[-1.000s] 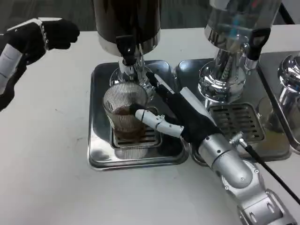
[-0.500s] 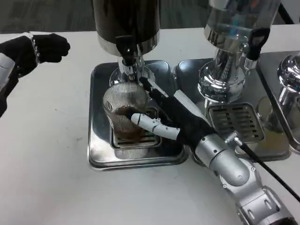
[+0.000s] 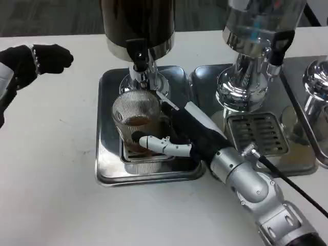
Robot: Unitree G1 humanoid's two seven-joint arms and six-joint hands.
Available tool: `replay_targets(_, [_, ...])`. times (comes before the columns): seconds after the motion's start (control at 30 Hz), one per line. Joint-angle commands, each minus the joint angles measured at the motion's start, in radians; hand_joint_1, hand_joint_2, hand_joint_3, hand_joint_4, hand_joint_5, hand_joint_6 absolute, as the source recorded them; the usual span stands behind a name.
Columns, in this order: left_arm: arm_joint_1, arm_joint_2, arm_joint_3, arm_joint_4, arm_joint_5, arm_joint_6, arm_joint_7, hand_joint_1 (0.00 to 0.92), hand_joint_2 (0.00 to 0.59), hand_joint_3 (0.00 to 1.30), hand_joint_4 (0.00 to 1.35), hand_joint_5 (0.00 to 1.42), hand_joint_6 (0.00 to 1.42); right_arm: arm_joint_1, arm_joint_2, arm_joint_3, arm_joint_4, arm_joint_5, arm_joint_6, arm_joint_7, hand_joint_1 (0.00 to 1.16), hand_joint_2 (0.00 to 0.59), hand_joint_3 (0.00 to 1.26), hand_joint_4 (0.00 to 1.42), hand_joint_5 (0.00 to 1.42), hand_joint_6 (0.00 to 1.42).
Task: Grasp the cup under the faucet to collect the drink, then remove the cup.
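Since a second ago: right hand (image 3: 187, 134) moved in around ribbed clear glass cup (image 3: 137, 120), one white finger now at its front low down, black fingers behind its right side. Not yet a grasp, so closing likely next. Cup upright on grate of left steel drip tray (image 3: 107, 169), under black faucet (image 3: 138, 56) of dark dispenser (image 3: 137, 23); some brown drink inside. Left hand (image 3: 38, 60) dropped lower at left edge, fingers curled, holding nothing.

Counts: one cup, two hands, three drip trays, two tall dispensers plus a chrome fitting far right.
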Motion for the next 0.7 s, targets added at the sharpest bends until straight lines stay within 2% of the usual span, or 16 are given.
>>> replay_targets(0.03, [0.014,0.015,-0.003,-0.001,0.014,0.013,0.011,0.0,0.145,0.5,0.4,0.33,0.31,-0.012,0.004,0.013,0.002,-0.024,-0.008,-0.018,0.59,0.203,0.0,0.0,0.0,0.01])
replay_targets(0.23, [0.021,0.017,-0.01,0.002,0.022,0.016,0.009,0.0,0.15,0.51,0.42,0.34,0.31,0.002,0.017,0.02,-0.021,-0.042,0.009,-0.049,0.61,0.203,0.0,0.0,0.0,0.07])
replay_targets(0.47, [0.029,0.02,-0.012,0.001,0.034,0.019,0.011,0.0,0.142,0.51,0.42,0.34,0.31,0.027,0.043,0.031,-0.064,-0.065,0.041,-0.093,0.6,0.202,0.0,0.0,0.15,0.22])
replay_targets(0.53, [0.03,0.021,-0.011,0.001,0.037,0.02,0.011,0.0,0.14,0.51,0.42,0.34,0.31,0.027,0.05,0.035,-0.067,-0.069,0.049,-0.1,0.6,0.202,0.0,0.14,0.27,0.36])
replay_targets(0.7, [0.03,0.024,-0.01,0.004,0.044,0.018,0.011,0.0,0.149,0.51,0.43,0.34,0.31,0.034,0.056,0.05,-0.081,-0.09,0.063,-0.127,0.6,0.202,0.12,0.29,0.4,0.54])
